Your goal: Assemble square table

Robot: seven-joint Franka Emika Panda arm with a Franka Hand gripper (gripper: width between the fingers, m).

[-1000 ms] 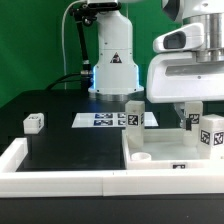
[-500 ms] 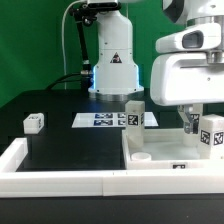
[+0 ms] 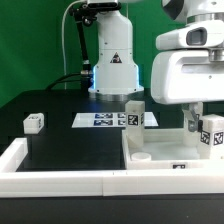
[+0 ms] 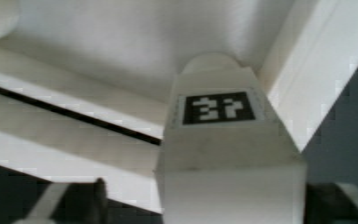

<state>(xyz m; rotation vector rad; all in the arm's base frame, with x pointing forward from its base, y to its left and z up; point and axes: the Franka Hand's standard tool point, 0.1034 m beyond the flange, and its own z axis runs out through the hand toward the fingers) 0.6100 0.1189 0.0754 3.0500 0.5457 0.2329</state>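
The white square tabletop [image 3: 170, 150] lies flat at the exterior view's right, with a round hole [image 3: 141, 157] near its corner. A tagged white leg [image 3: 134, 113] stands at its far edge. Another tagged leg [image 3: 211, 133] stands at the far right. My gripper [image 3: 192, 124] hangs just beside that leg. In the wrist view the tagged leg [image 4: 218, 120] sits between my dark fingers [image 4: 78, 200], with a gap showing on one side. The jaws look open. A small white block [image 3: 34, 122] lies on the black surface at the left.
The marker board [image 3: 98, 120] lies flat in the middle, behind the tabletop. A long white rail [image 3: 60, 178] borders the black surface at the front and left. The robot base [image 3: 113, 60] stands at the back.
My gripper has turned in place beside the tagged leg at the far right. The legs, the block and the tabletop have not moved.
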